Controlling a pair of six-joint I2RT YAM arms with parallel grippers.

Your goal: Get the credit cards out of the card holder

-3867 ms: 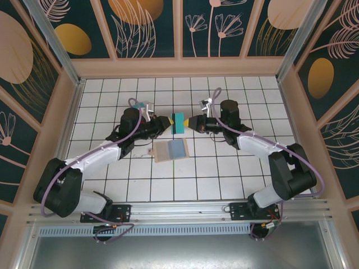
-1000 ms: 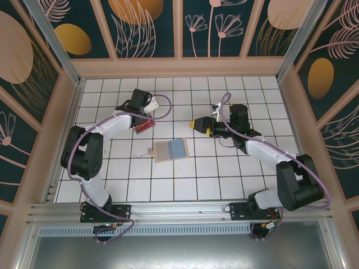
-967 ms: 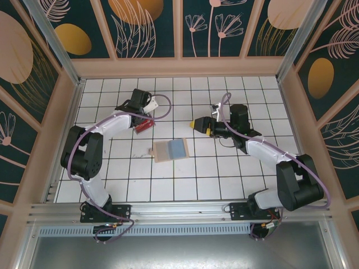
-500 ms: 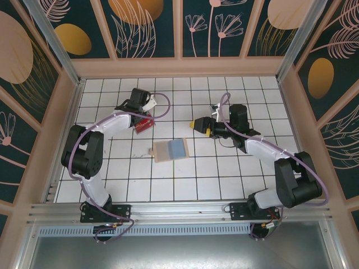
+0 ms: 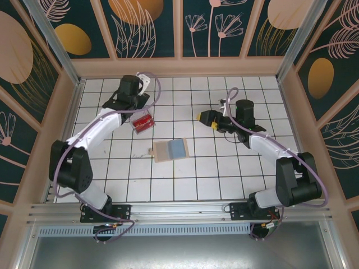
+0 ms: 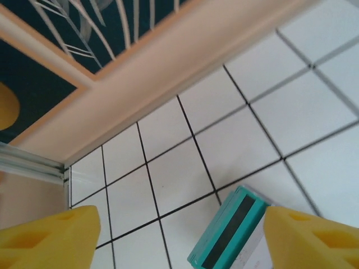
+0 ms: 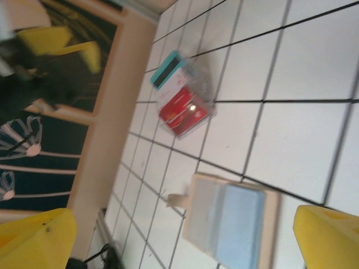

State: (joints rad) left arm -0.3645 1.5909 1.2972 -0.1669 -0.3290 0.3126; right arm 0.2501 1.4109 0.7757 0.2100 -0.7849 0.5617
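Note:
The two credit cards lie stacked on the tiles at the far left: the red card (image 5: pixel 143 123) (image 7: pixel 185 110) on top, the teal card (image 6: pixel 229 234) (image 7: pixel 167 69) sticking out at one end with its dark stripe showing. My left gripper (image 5: pixel 133 110) (image 6: pixel 179 219) hovers over them, open, its yellow fingers (image 6: pixel 47 236) wide apart and touching neither card. The tan card holder (image 5: pixel 170 150) (image 7: pixel 229 221) lies open and flat mid-table, blue-grey panel up. My right gripper (image 5: pixel 209 120) (image 7: pixel 182 235) is open and holds nothing, to the right of and beyond the holder.
The peach back wall (image 6: pixel 168 73) and left wall (image 5: pixel 66 112) stand close behind the left gripper and the cards. White tiles (image 5: pixel 185 179) stretch in front of the holder toward the arm bases.
The left gripper has let go of the cards, which now lie on the tiles, and has drawn back toward the far wall. The right gripper has shifted slightly right.

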